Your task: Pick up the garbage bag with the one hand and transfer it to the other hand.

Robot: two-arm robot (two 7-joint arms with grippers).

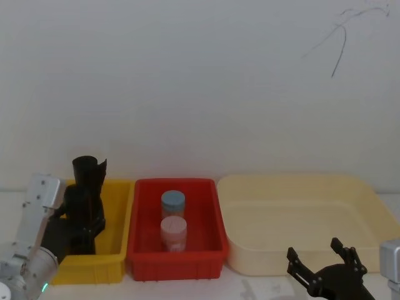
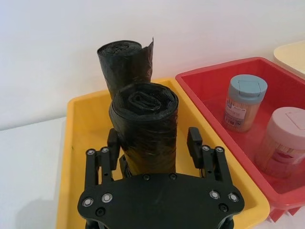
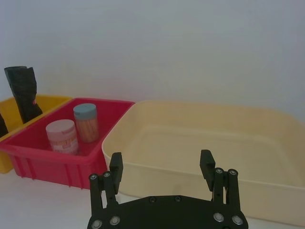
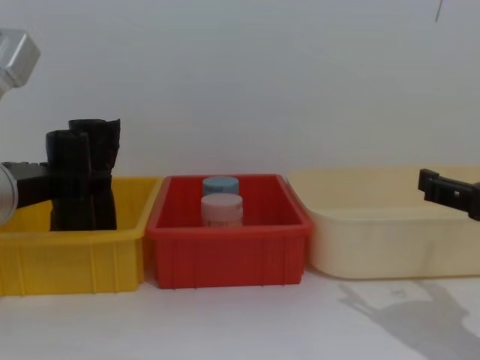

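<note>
The garbage bag [image 2: 143,129], a smooth black roll, stands upright in the yellow bin [image 2: 78,143], at the left in the head view [image 1: 80,203] and the chest view [image 4: 67,176]. My left gripper [image 2: 153,138], on the arm with the green light, is open with one finger on each side of the roll. One finger sits close against the roll and a narrow gap shows at the other. My right gripper [image 1: 315,253] is open and holds nothing, low at the front right before the cream tub [image 3: 161,160].
A second black roll [image 2: 125,59] with a flared, uneven top stands just behind the garbage bag in the same bin. The red bin [image 1: 144,250] in the middle holds a blue-lidded jar [image 1: 173,203] and a pink-lidded jar [image 1: 174,230]. A wide cream tub [image 1: 375,206] sits at the right.
</note>
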